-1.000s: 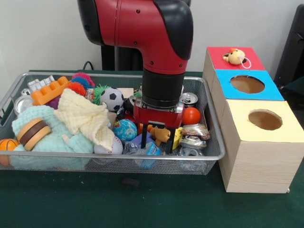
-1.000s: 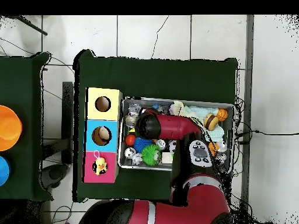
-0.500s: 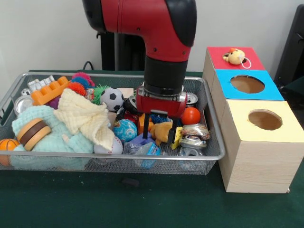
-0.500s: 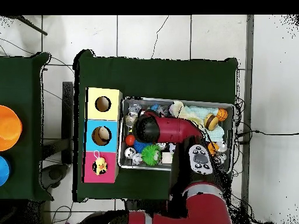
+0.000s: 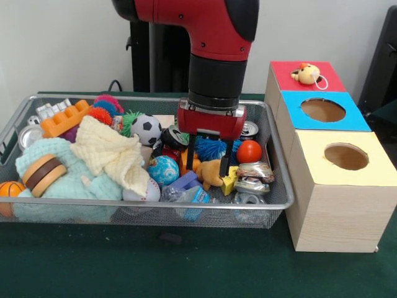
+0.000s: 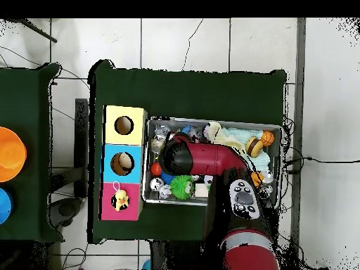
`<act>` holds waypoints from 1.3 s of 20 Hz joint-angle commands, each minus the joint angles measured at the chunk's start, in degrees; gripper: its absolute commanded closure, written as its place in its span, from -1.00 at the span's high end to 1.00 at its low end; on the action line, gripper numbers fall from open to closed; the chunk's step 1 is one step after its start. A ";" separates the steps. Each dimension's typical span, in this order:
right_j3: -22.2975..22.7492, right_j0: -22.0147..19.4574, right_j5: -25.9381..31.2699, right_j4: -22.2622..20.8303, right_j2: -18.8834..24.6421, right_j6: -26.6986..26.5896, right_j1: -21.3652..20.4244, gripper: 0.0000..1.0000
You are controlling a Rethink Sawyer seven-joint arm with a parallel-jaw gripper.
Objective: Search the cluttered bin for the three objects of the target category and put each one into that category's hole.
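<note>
Front view: end effector (image 5: 209,158) hangs over the middle-right of the wire bin (image 5: 282,202), its two black fingers (image 5: 190,156) pointing straight down and set a moderate width apart. A small tan plush animal (image 5: 211,173) sits between the fingertips and just below them; whether the pads actually touch it cannot be told. Behind the fingers, a blue spiky ball (image 5: 212,148). Just right of them, a yellow cheese-like wedge (image 5: 231,180), an orange-red ball (image 5: 249,151), a crushed silver can (image 5: 253,177), and an upright can (image 5: 249,129) partly hidden behind the wrist. Left of the fingers, a blue globe ball (image 5: 164,170), a small soccer ball (image 5: 146,129), a cream knitted cloth (image 5: 113,154) draped over a mint knitted cloth (image 5: 62,180), a toy burger (image 5: 43,173), a tiny basketball (image 5: 10,189), and an orange building block (image 5: 64,118) at the far left rear.

Right of the bin, touching its end, stand three wooden boxes in a row on the green worktop (image 5: 186,267): yellow-topped box (image 5: 347,158) with a round hole, blue-topped box (image 5: 322,110) with a round hole, red-topped box (image 5: 298,79) with a yellow duck toy (image 5: 307,73) lying on it.

Overhead view: red arm (image 6: 204,158) spans the bin, covering its centre; the duck toy (image 6: 120,200) lies on the pink-red top.
</note>
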 commanded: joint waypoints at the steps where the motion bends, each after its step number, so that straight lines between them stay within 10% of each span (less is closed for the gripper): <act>1: -2.32 -0.48 2.55 -2.14 1.29 2.46 5.47 1.00; 11: -6.77 -1.42 -2.27 -1.76 3.38 3.31 13.54 1.00; 26: 5.25 -1.69 4.78 -0.35 3.22 3.29 -0.21 1.00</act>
